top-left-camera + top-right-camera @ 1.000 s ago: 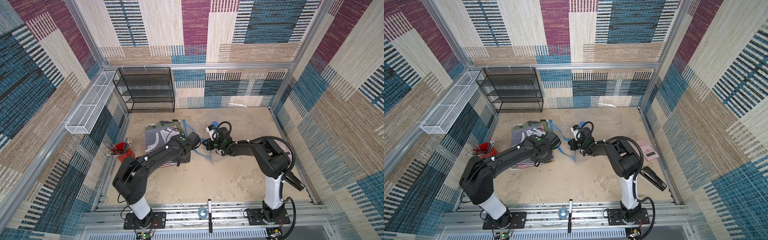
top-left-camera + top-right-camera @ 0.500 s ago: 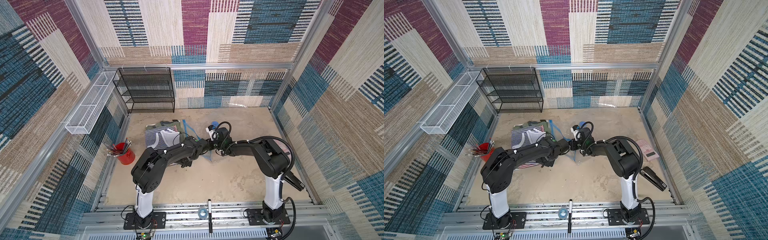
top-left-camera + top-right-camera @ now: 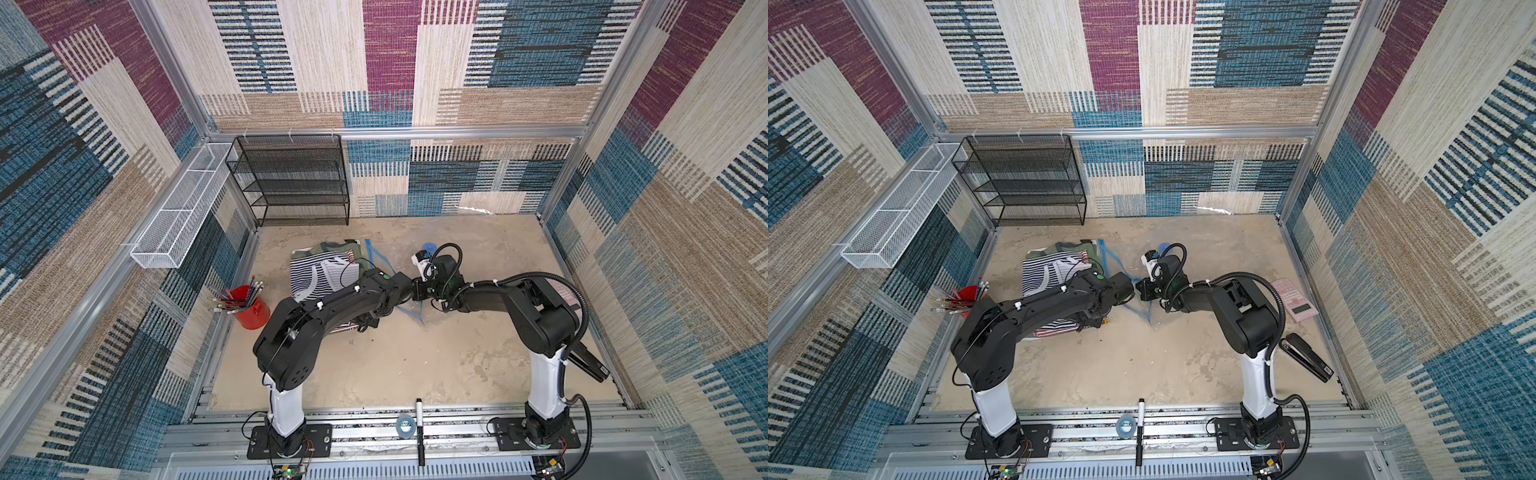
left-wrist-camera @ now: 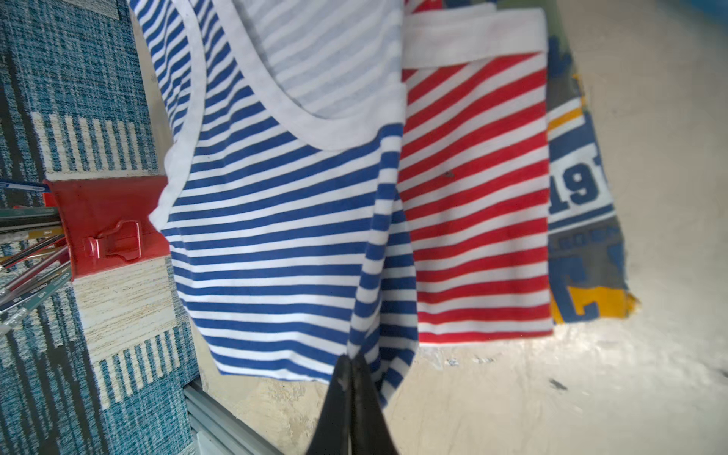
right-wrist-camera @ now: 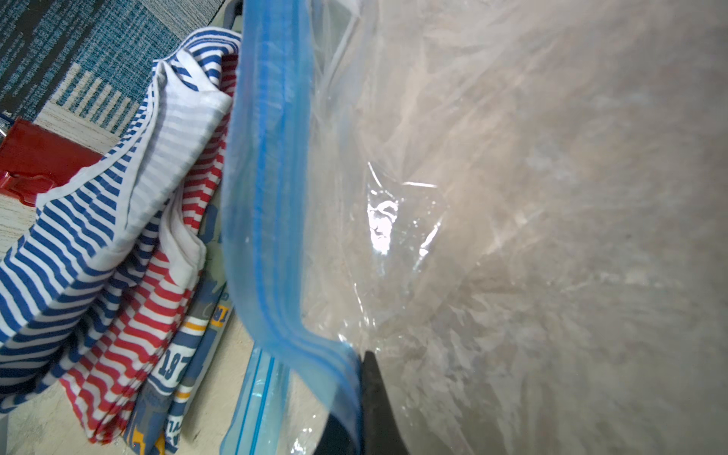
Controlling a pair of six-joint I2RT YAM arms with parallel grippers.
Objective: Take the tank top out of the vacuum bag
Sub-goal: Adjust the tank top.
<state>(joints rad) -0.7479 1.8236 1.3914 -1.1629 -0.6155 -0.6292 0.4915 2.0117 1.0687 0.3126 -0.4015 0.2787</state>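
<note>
With the left claw (image 4: pixel 351 359) pinching the tank top (image 4: pixel 275 236) and the right claw (image 5: pixel 360 368) pinching the bag (image 5: pixel 512 197), pull apart slowly.

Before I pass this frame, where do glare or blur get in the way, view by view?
Right wrist view: the vacuum bag looks hazy and soft, with one white glare spot; its zip strip reads clearer. Left wrist view: the blue-striped tank top is fairly sharp, the left pincer a dark blur. Both top views: even light, wall posts splayed by the wide lens.
</note>
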